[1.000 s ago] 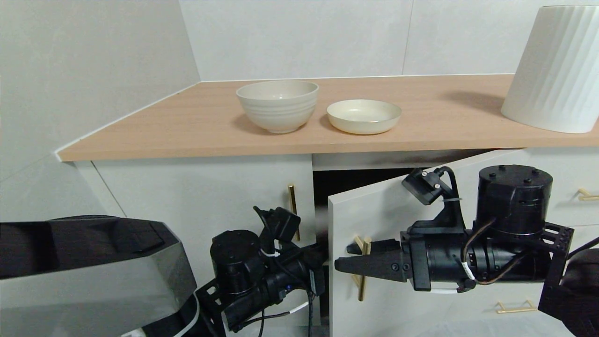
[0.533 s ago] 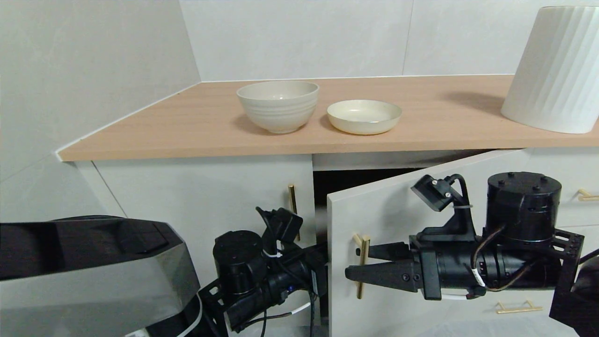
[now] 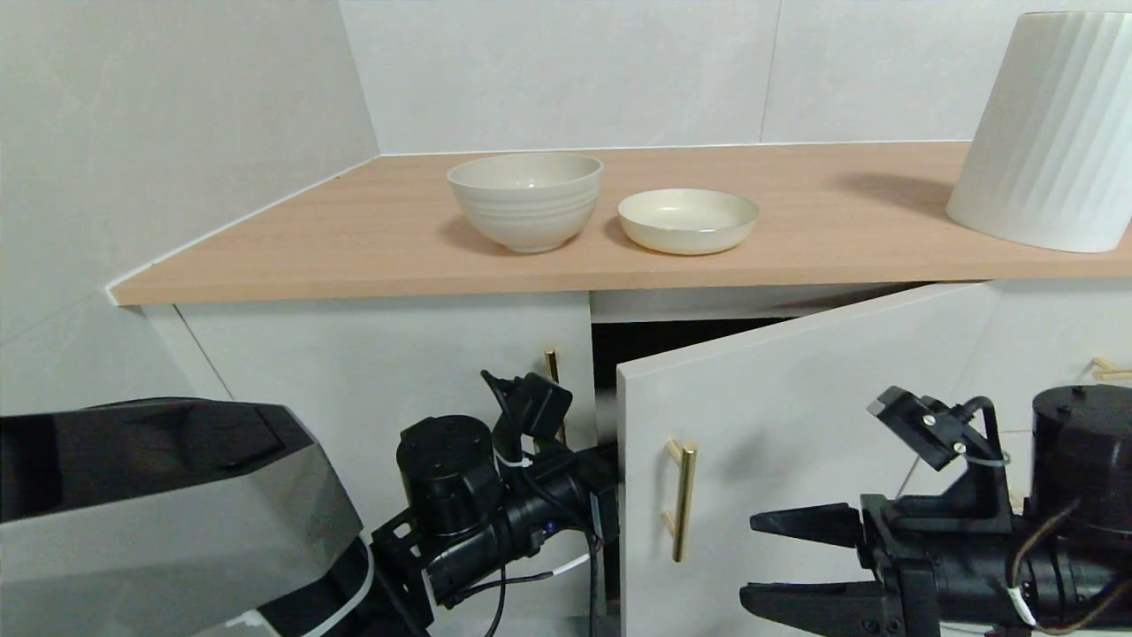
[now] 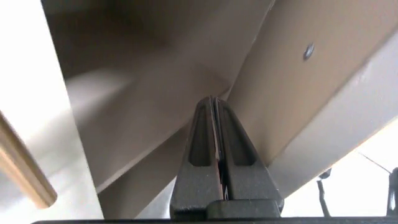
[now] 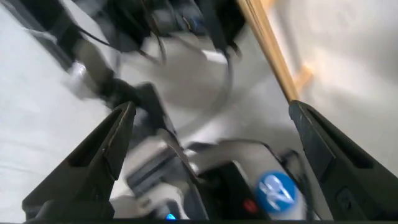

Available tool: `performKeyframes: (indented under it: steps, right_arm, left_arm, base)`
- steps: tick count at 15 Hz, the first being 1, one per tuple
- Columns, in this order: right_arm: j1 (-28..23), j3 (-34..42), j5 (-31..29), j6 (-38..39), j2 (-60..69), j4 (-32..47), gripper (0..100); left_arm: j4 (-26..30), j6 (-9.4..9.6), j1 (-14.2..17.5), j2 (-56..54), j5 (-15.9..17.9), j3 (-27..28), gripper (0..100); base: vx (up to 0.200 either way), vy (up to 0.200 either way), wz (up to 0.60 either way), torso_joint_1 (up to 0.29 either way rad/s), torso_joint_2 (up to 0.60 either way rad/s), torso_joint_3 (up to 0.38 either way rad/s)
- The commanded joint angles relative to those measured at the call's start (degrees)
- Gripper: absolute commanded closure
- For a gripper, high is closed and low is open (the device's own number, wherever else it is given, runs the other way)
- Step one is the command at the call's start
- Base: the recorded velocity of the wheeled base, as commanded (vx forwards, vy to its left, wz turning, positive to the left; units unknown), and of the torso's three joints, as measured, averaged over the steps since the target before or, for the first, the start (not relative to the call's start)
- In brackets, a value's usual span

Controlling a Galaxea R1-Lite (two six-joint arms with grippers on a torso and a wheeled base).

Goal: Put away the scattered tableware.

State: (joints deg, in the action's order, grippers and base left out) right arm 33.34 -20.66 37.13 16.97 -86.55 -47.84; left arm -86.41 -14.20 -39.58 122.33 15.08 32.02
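Observation:
A deep ribbed cream bowl (image 3: 525, 199) and a shallow cream dish (image 3: 688, 219) stand side by side on the wooden counter (image 3: 354, 248). Below them, a white cabinet door (image 3: 796, 389) with a gold handle (image 3: 681, 500) stands partly open. My right gripper (image 3: 750, 562) hangs open and empty in front of the door, to the right of the handle and apart from it. In the right wrist view the gold handle (image 5: 273, 50) lies beyond the spread fingertips (image 5: 118, 127). My left gripper (image 4: 214, 118) is shut and empty, its tip inside the dark gap at the door's free edge.
A tall white ribbed shade (image 3: 1048, 133) stands on the counter at the far right. The left cabinet door (image 3: 380, 372) is closed and has its own gold handle (image 3: 552, 367). More gold handles (image 3: 1110, 364) sit on the drawers to the right.
My right gripper has come off the door handle and drawn back to the right and down. The door stands about as far open as before. The left arm has barely moved.

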Motion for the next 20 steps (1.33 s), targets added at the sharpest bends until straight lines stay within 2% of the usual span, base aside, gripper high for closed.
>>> performKeyframes:
  steps: [1, 3, 4, 6, 12, 13, 16, 20]
  right_arm:
    - [3.66, 3.08, -10.68, -1.24, 7.63, 4.77, 0]
    - [8.85, 2.56, -22.81, -1.50, 12.20, 11.27, 0]
    - [10.25, 2.03, -25.09, -1.41, 14.31, 14.26, 0]
    - [10.60, 1.77, -25.09, -1.32, 17.21, 18.92, 0]
    - [10.78, 2.21, -25.00, -1.41, 17.12, 19.62, 0]
    - [11.22, 2.21, -24.92, -1.41, 16.86, 19.80, 0]
    - [12.10, 2.12, -24.92, -1.41, 16.86, 20.94, 0]
    - [12.36, 2.29, -24.92, -1.41, 16.33, 21.03, 0]
  left_arm:
    - [3.70, -0.04, -0.06, -4.21, 1.53, 1.20, 100]
    - [7.83, -0.04, -0.06, -5.88, 2.67, 2.52, 100]
    - [8.62, -0.04, -0.06, -5.70, 2.76, 3.57, 100]
    - [8.62, -0.04, -0.06, -4.12, 3.03, 4.89, 100]
    - [8.62, -0.04, -0.76, -3.24, 3.03, 4.89, 100]
    - [8.62, -0.56, -1.02, -3.07, 3.03, 5.07, 100]
    - [8.54, -2.50, -1.20, -3.24, 3.03, 5.86, 100]
    - [8.54, -2.67, -1.20, -1.92, 3.11, 7.09, 100]
  base:
    - [0.000, 0.000, 0.00, 0.000, 0.00, 0.000]
    - [0.000, 0.000, 0.00, 0.000, 0.00, 0.000]
    - [0.000, 0.000, 0.00, 0.000, 0.00, 0.000]
    - [0.000, 0.000, 0.00, 0.000, 0.00, 0.000]
    - [0.000, 0.000, 0.00, 0.000, 0.00, 0.000]
    - [0.000, 0.000, 0.00, 0.000, 0.00, 0.000]
    - [-0.200, 0.000, 0.00, 0.004, 0.00, 0.001]
    - [-0.150, 0.000, 0.00, 0.002, 0.00, 0.005]
